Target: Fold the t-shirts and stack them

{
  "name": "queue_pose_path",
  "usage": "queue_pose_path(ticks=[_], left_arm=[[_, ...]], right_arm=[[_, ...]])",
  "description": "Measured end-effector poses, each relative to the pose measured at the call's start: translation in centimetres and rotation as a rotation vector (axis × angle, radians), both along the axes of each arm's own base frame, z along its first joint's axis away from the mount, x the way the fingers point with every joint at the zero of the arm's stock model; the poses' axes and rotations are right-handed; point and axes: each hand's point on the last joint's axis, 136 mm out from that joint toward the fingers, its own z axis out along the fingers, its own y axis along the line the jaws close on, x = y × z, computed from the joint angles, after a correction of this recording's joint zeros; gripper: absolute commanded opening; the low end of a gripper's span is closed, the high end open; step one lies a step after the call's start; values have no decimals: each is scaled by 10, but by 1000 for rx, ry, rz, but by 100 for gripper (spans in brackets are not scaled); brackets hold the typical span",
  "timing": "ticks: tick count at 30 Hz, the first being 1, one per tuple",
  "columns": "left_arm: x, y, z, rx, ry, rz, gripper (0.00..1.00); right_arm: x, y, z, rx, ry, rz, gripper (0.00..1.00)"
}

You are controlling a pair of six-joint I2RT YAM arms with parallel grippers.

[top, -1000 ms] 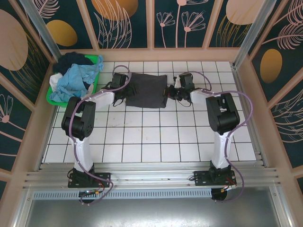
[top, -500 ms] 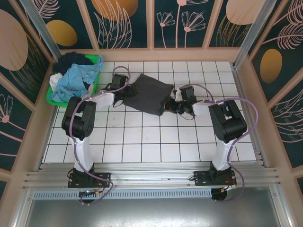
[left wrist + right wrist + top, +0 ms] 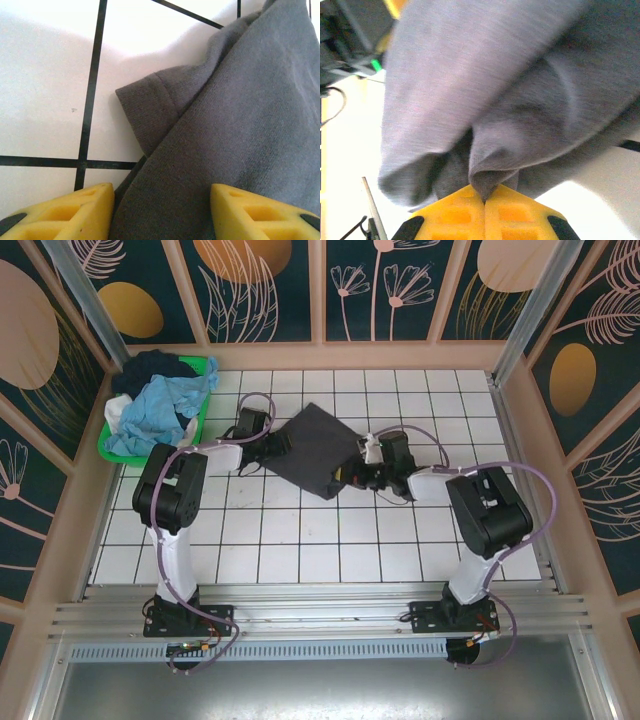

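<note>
Seen from above, the soft charcoal-grey t-shirt [image 3: 316,447] lies as a skewed folded slab on the white gridded surface [image 3: 300,530], while the wrist views add that the right end effector [image 3: 484,197] pinches a bunched fold tight and the left end effector [image 3: 161,205] stands parted astride its hemmed sleeve.

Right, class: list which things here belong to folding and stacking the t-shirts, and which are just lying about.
Job: charcoal-grey cloth t-shirt; light blue cloth t-shirt; dark navy cloth t-shirt; white cloth t-shirt; bright green plastic basket; white tiled table.
Lying about: nothing.
</note>
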Motion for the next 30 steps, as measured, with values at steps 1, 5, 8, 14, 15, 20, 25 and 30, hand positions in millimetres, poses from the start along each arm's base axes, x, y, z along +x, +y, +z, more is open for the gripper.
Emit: queue_pose_path(ticks=[1, 5, 8, 14, 15, 20, 25, 30], left_arm=[[0, 0, 0, -4, -3, 0, 52], [0, 0, -1, -15, -16, 0, 53], [-1, 0, 0, -16, -21, 0, 53], [-16, 5, 0, -9, -11, -4, 54], [-20, 6, 0, -7, -8, -6, 54], [-36, 5, -2, -4, -5, -20, 54], [-53, -9, -3, 9, -14, -59, 53], [-82, -22, -3, 21, -13, -102, 53]], right_arm=[[-4, 8, 3, 0, -12, 18, 0], [-19, 26, -10, -19, 10, 69, 0], [-29, 21, -38, -54, 69, 69, 1], [-36, 13, -35, -75, 71, 61, 21], [-38, 10, -26, -80, 56, 59, 27], [-38, -5, 56, -63, -138, -8, 33], [-19, -12, 86, -82, -234, -107, 30], [-1, 3, 22, -202, -114, -123, 25]])
